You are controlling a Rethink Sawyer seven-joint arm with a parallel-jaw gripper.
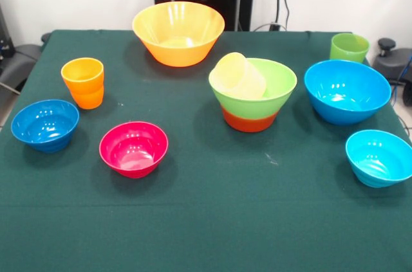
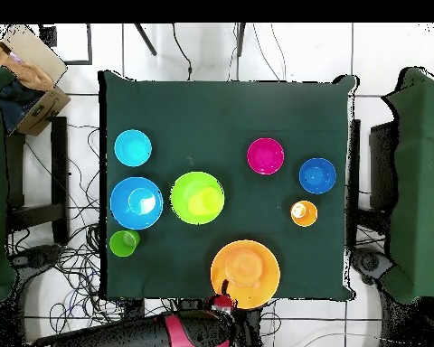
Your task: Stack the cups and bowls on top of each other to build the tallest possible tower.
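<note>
The yellow cup [image 1: 239, 75] lies tilted inside the green bowl [image 1: 267, 92], nested in the red bowl [image 1: 250, 120]. The gripper [image 2: 222, 301] seems drawn back; I cannot tell its opening.

Mid-table, the light green bowl [image 1: 273, 85] nests in the orange-red bowl [image 1: 250, 120], the pale yellow cup [image 1: 239, 76] tilted inside. Other bowls and cups stand apart, upright.

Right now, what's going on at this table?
Nothing is being handled: the arm is drawn back at its base and its gripper is above the big orange bowl, its opening unclear. The tower so far is the light green bowl nested in the orange-red bowl, with the pale yellow cup lying tilted inside. The other bowls and two cups stand apart on the green cloth.
</note>
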